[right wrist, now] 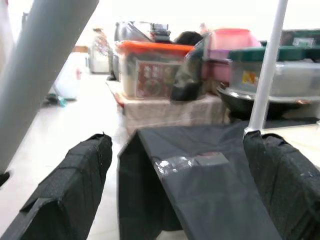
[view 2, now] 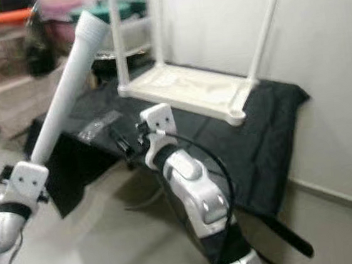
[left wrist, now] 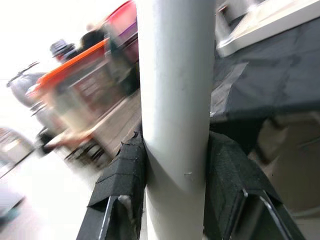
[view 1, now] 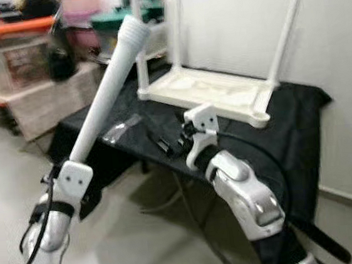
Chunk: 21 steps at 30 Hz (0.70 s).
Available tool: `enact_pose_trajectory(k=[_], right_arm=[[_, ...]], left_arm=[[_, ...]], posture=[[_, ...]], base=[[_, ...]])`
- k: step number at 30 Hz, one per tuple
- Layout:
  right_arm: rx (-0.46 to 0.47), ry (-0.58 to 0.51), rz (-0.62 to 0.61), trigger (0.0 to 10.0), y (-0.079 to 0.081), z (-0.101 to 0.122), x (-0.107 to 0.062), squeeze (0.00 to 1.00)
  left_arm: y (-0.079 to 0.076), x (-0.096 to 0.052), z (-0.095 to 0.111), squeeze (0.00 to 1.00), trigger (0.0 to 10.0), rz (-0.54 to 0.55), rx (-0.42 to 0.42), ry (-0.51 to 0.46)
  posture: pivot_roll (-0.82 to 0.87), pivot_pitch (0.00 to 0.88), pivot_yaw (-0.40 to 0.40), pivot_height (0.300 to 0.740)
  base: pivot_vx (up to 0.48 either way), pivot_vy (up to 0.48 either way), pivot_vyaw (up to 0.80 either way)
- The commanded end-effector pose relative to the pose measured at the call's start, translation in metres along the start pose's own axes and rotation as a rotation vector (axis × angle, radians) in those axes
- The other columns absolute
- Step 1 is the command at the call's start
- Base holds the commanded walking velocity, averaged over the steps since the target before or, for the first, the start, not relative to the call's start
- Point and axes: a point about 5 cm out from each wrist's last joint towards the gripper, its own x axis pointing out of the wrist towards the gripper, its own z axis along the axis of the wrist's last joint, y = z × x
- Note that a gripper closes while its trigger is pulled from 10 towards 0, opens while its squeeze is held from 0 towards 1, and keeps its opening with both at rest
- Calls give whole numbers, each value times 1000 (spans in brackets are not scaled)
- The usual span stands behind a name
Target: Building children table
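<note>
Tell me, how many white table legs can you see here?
4. Three stand fitted on the upturned tabletop: two at its far end, one nearer the wall. The fourth leg is clamped in the left gripper.

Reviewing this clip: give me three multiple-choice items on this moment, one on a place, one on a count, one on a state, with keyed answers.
1. Where does the upturned white table top lie?
A. on the black-draped table
B. on the floor
C. on an orange-lidded bin

2. How many legs already stand up from it?
A. one
B. three
C. four

3. What is the left gripper doing?
A. hanging open
B. shut on the loose white leg
C. pinching the black cloth

Answers: 1 A, it rests on the black cloth. 2 B, three legs rise from its corners. 3 B, its fingers clamp the loose white leg; the right gripper is open.
</note>
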Motion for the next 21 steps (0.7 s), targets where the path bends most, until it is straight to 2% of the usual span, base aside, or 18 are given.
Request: enact_pose_trajectory(k=[1,21], right_arm=[[-6,-8,11,10000,3,1,2,0],[2,-26,-1,10000,3,2,4,0]], left_arm=[[3,3,4,0,10000,13,5,-11],[1,4,5,0,10000,8,8,-11]], posture=[[47,0,-65,740],[51,0,-64,740]], base=[[0,-472,800],[0,-472,800]])
